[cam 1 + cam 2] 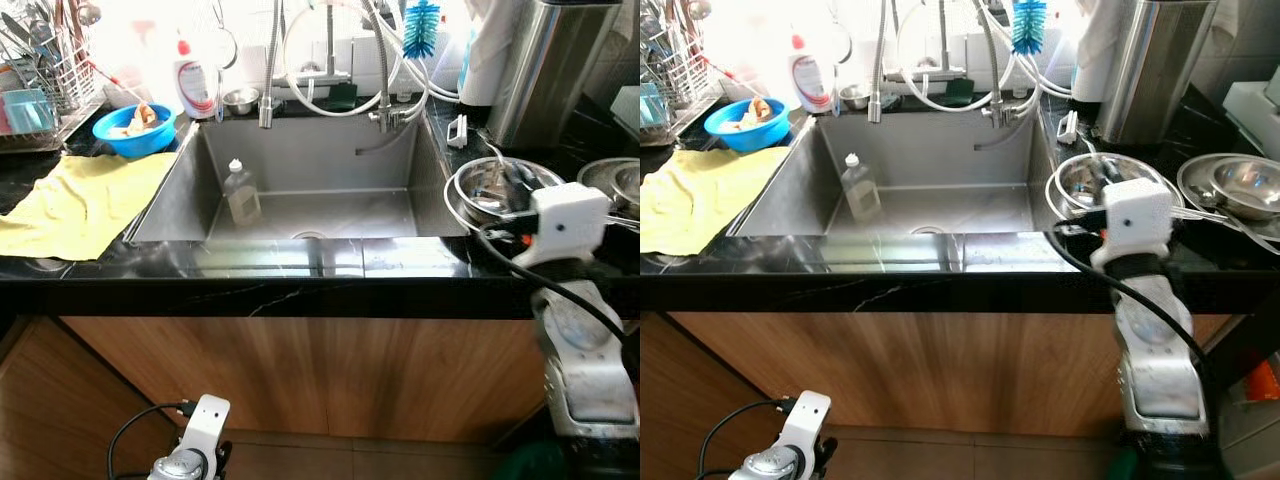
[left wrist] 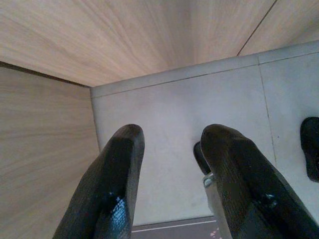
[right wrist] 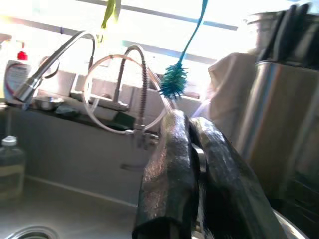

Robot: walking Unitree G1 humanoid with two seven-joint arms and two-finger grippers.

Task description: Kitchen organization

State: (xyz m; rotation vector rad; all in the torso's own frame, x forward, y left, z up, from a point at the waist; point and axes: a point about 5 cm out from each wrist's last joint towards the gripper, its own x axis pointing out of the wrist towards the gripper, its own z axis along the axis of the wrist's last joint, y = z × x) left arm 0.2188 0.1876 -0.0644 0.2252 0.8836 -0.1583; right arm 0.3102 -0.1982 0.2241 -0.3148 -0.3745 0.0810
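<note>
Right gripper over the steel bowl at the sink's right edge; left arm idle below the counter.

The right gripper [image 3: 192, 149] has its fingers pressed together, a thin metal utensil pinched between them, and sits at centre right of the head view directly above the steel bowl [image 1: 480, 190] on the black counter [image 1: 250, 262]. The bowl lies beneath and just ahead of it, so this arm is much the nearer. The left gripper [image 2: 172, 174], fingers spread, hangs at lower left facing the floor.

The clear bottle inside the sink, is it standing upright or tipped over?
Upright. The clear bottle stands on the sink floor, its white cap pointing up.
</note>
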